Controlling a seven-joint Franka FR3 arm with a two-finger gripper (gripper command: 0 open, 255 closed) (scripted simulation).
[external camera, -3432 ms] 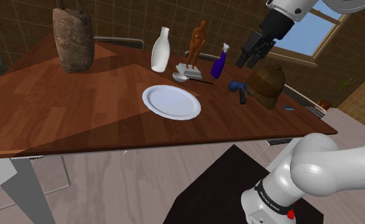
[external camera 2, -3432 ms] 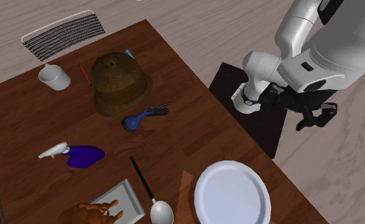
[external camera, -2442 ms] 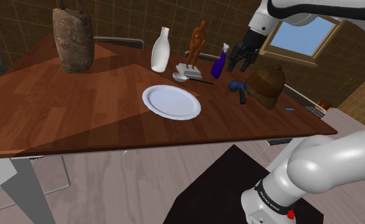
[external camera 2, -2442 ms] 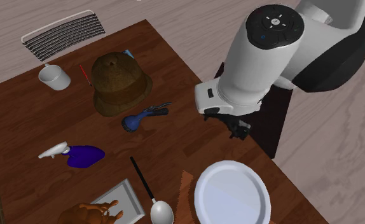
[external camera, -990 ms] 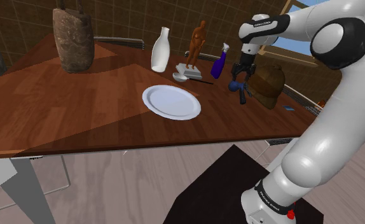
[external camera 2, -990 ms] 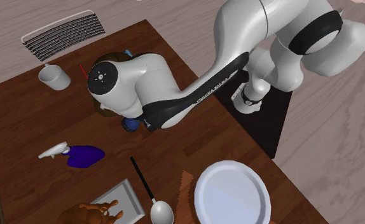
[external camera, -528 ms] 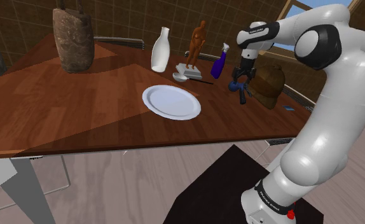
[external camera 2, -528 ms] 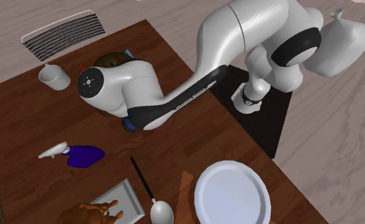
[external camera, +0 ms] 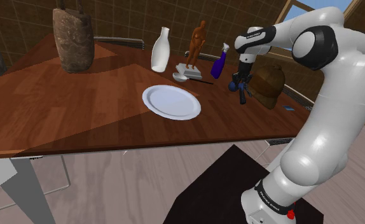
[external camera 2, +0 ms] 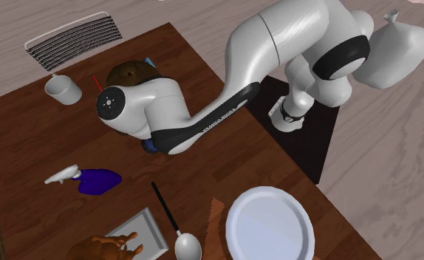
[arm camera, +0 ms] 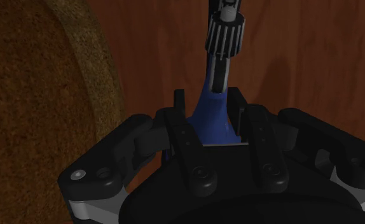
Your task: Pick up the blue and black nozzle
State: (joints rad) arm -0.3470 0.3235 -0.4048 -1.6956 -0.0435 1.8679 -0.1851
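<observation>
Blue-and-black nozzle [arm camera: 217,48] on the wood table [arm camera: 302,57], reaching in under the pincer [arm camera: 210,105]; whether it is clasped cannot be told. Brown hat [arm camera: 41,108] just beside the pincer.

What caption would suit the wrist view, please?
Gripper straddling the blue and black nozzle beside a brown hat on a wooden table.

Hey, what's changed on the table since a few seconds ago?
The arm swung down from high above the table, and the gripper now sits low over the blue and black nozzle, beside the brown hat. Nozzle, hat, white plate and purple spray bottle lie where they were.
</observation>
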